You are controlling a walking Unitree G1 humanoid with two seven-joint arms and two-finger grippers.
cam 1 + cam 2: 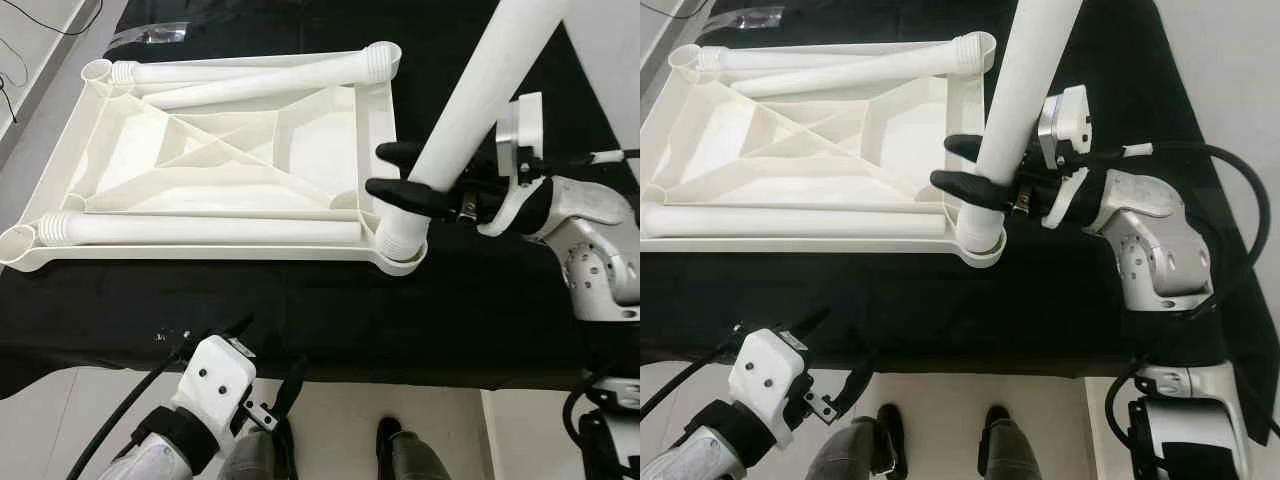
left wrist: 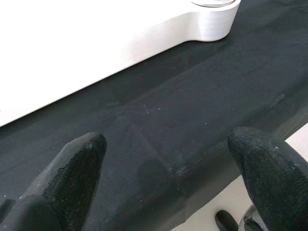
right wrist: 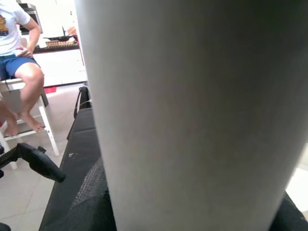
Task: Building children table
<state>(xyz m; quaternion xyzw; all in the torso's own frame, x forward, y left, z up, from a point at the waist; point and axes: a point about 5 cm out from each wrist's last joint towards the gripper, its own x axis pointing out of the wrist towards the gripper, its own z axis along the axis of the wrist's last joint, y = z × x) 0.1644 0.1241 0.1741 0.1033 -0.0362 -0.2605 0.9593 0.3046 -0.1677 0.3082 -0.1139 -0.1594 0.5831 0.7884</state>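
Right gripper (image 1: 395, 170) clamped on table leg (image 1: 470, 110), seated in the tabletop (image 1: 375, 120) near-right corner socket. Keep it vertical while twisting (threads cross easily). Left gripper (image 2: 168, 159) open, idle at mat edge.

I found no writing, label, brand, number or sign that could be read in any of my views. The person's white shirt (image 3: 10, 21), at about ten o'clock in my right wrist view, carried an orange print, but it was too small and cut off for me to tell whether it held any letters.
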